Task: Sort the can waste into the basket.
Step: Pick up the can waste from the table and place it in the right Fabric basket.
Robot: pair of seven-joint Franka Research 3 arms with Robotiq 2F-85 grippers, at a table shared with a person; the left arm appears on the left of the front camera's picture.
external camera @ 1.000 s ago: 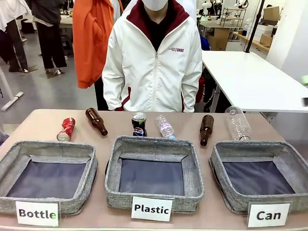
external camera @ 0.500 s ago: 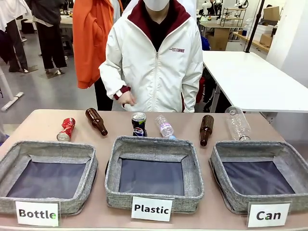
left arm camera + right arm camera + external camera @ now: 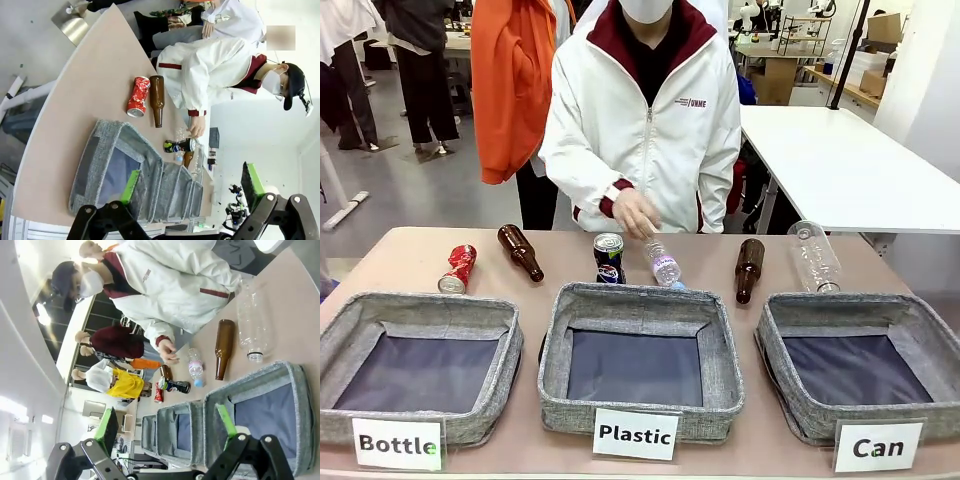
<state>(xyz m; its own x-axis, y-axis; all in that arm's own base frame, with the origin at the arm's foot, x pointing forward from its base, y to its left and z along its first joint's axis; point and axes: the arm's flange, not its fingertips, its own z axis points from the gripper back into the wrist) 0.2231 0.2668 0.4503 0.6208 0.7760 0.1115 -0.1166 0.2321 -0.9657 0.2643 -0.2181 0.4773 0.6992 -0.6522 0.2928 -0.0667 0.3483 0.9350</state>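
Front view looks across the table; wrist views overlook it.

Person's hand near the Pepsi can; red can open above.

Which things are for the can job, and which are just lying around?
For the job: red can, Pepsi can, Can basket.
Just lying about: left brown bottle, right brown bottle, small clear bottle, big clear bottle, Bottle basket, Plastic basket.
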